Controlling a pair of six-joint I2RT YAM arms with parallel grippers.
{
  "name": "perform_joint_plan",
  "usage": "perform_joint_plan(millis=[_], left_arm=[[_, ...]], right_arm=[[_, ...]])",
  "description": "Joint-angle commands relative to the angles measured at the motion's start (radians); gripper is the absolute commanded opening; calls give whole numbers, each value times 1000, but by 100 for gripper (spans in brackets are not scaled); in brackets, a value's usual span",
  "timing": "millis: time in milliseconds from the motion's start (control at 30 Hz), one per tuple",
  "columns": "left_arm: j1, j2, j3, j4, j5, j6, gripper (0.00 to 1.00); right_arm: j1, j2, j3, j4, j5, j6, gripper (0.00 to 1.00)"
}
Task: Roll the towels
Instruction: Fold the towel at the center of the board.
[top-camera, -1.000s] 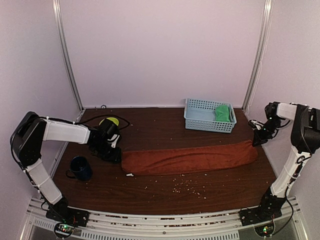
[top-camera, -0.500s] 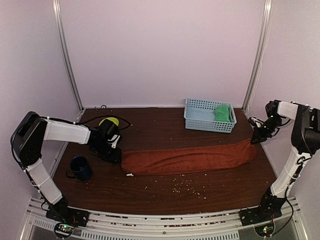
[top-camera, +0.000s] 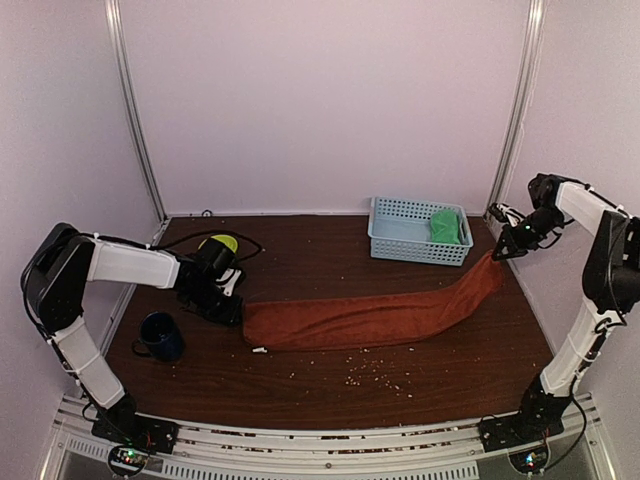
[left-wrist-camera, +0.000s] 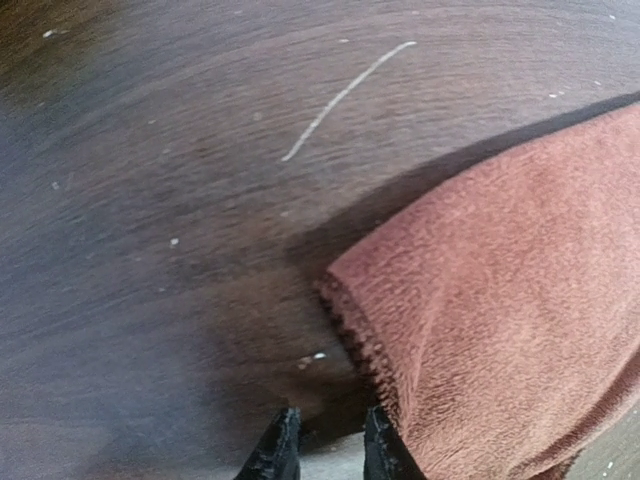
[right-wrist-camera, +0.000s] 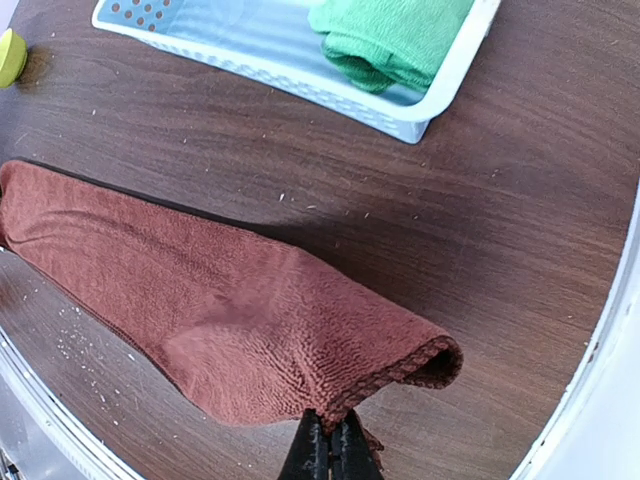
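Note:
The rust towel lies as a long folded strip across the table. My right gripper is shut on its right end and holds that end off the table, so the strip slopes up to the right. In the right wrist view the gripper pinches the hemmed edge of the rust towel. My left gripper sits low at the towel's left end. In the left wrist view it is slightly open with bare table between the jaws, and the towel's corner lies beside its right finger. The green towel lies bunched in the light-blue basket.
A dark blue mug stands near the left arm. A yellow-green round object and a black cable lie behind the left gripper. Crumbs are scattered on the near table. The basket with the green towel shows in the right wrist view.
My right gripper has risen and moved back toward the basket, lifting the towel's right end off the table. The left arm has not moved.

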Motion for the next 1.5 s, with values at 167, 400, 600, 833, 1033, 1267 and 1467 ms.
perform_joint_plan(millis=[167,400,600,833,1033,1267,1467], left_arm=[[-30,19,-43,-9,115,22,23],[-81,58,10,38,157,3,22],[-140,142,106,88,194,-29,22],[-158,182,177,85,185,-27,22],[-156,162,173,40,140,-17,23],[-124,95,115,8,106,-55,28],[-96,52,104,-39,27,-72,29]], right_arm=[[-64,-6,70,-47,15,-8,0],[-128,-4,143,-89,40,-38,0],[-160,-20,185,-129,43,-67,0],[-27,-38,124,-155,-20,-83,0],[172,-18,120,-120,-47,-23,0],[376,70,137,-101,-175,36,0],[566,123,162,-67,-210,89,0]])
